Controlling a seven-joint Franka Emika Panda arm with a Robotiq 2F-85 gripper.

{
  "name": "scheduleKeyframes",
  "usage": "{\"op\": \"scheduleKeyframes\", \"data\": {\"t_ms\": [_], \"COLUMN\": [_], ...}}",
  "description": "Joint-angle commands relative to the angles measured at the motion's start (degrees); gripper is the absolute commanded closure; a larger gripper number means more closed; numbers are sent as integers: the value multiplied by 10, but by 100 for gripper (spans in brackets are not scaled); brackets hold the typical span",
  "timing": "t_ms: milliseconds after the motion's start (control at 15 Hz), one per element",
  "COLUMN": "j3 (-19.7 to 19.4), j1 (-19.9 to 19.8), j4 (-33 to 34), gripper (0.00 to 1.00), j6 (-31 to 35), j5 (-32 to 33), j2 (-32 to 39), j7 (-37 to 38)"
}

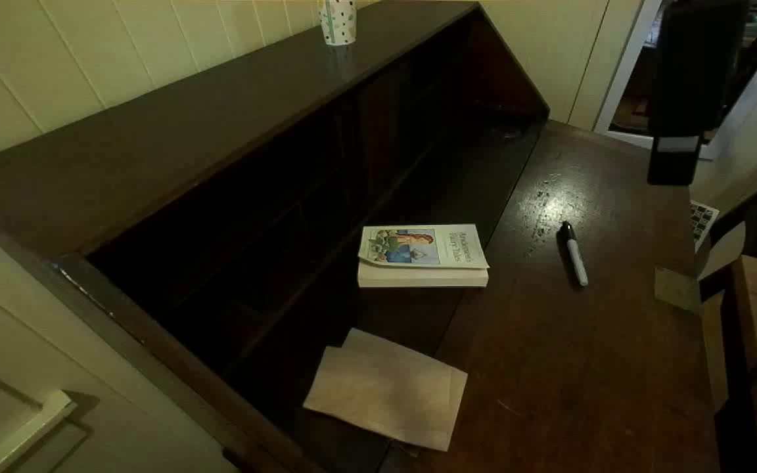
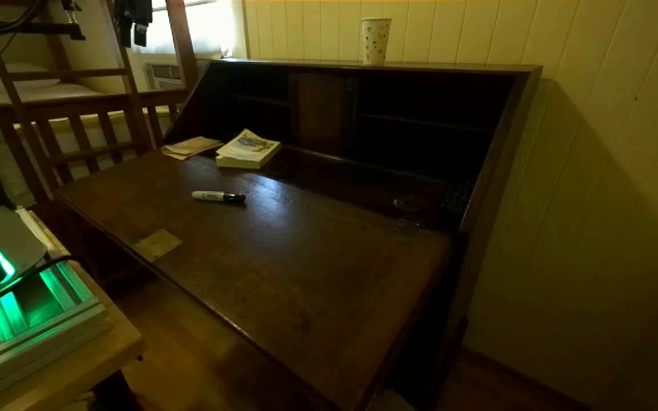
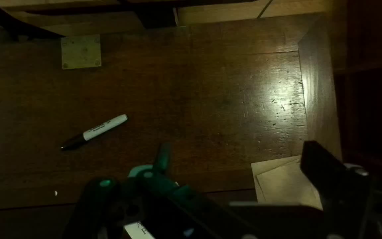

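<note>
Spread wide and empty, the gripper (image 3: 237,150) has, in the wrist view, a marker (image 3: 95,132) to its left, a book (image 3: 138,231) mostly hidden behind it and paper (image 3: 285,184) partly covered at right; it points down.

Below my pincer (image 3: 238,146) I read "Andersen's Fairy Tales" on the book (image 1: 423,257); well away from the pincer, "EMIKA" on the robot's base (image 2: 13,235).

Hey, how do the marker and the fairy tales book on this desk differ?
The marker is slim and rounded; the Andersen's Fairy Tales paperback is a thick rectangular block, and bigger. The marker shows a white barrel and black cap; the paperback has a pale cover with a coloured picture. Both lie on the slant-front desk.
</note>
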State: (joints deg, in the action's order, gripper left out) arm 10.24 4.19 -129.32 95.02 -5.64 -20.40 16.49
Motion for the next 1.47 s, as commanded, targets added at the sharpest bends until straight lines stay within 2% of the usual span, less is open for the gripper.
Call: {"op": "scheduleKeyframes", "data": {"t_ms": [0, 400, 533, 733, 1000, 1200, 1333, 1400], "j3": [-3, -3, -7, -16, -33, -55, -73, -59], "j1": [4, 4, -6, -16, -27, -33, -32, -33], "j4": [1, 1, -13, -36, -73, -85, -84, -85], "gripper": [0, 0, 0, 0, 0, 0, 0, 0], "j6": [-1, -1, 30, 126, 319, 437, 484, 446], "j5": [1, 1, 14, 71, 132, 129, 109, 120], "j2": [0, 0, -5, -3, 15, 46, 68, 48], "j7": [1, 1, 9, -18, -53, -85, -117, -88]}}
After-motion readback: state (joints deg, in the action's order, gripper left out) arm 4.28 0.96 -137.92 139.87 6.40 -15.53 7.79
